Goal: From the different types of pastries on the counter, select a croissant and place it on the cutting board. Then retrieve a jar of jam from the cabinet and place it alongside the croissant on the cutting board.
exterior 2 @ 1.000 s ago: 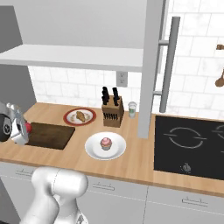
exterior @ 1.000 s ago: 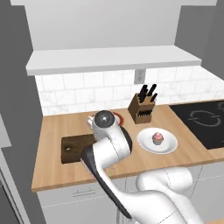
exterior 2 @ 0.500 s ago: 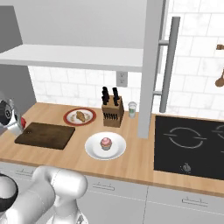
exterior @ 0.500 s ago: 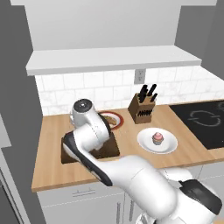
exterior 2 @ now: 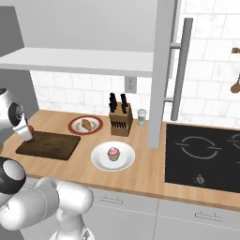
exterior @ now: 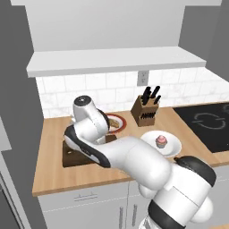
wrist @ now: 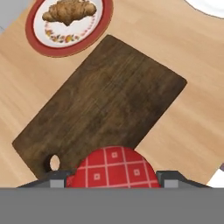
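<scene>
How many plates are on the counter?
2. A red-rimmed plate holding the croissant sits near the wall, left of the knife block. A white plate holding the cupcake sits nearer the front edge. The arm may hide others.

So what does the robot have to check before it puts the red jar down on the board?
1. Jar of jam held in the pincer: ok.
2. Jar over the cutting board: ok, above the end with the hole.
3. Board top bare: ok.
4. Croissant on the board: not ok, it lies on the red-rimmed plate.
5. Cupcake out of the way: ok, on the white plate.
</scene>
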### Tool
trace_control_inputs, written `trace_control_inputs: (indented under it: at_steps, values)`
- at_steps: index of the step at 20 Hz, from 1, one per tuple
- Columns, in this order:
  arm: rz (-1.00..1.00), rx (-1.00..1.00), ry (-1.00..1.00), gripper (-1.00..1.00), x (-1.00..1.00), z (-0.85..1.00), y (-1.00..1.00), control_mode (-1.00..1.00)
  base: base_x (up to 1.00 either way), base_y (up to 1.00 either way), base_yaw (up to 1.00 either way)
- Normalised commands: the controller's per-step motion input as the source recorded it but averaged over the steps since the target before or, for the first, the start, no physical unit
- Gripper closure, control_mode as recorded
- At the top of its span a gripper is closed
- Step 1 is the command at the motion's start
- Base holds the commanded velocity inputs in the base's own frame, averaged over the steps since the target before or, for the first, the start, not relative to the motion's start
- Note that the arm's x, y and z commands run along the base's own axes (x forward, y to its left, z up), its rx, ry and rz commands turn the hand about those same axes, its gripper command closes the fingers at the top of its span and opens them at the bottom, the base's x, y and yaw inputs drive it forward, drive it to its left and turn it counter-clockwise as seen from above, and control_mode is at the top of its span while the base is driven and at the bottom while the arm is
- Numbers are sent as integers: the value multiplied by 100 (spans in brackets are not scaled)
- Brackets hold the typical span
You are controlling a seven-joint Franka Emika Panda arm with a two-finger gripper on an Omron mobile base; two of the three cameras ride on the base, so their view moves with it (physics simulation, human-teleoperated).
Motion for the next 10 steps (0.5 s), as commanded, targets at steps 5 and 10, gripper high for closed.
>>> trace_control_inputs:
  at_steps: [5,10]
  values:
    - [8,0,0,100,2,-44,-17,-100,0,0,0]
    - [2,-15,2,100,8,-56,56,-100,0,0,0]
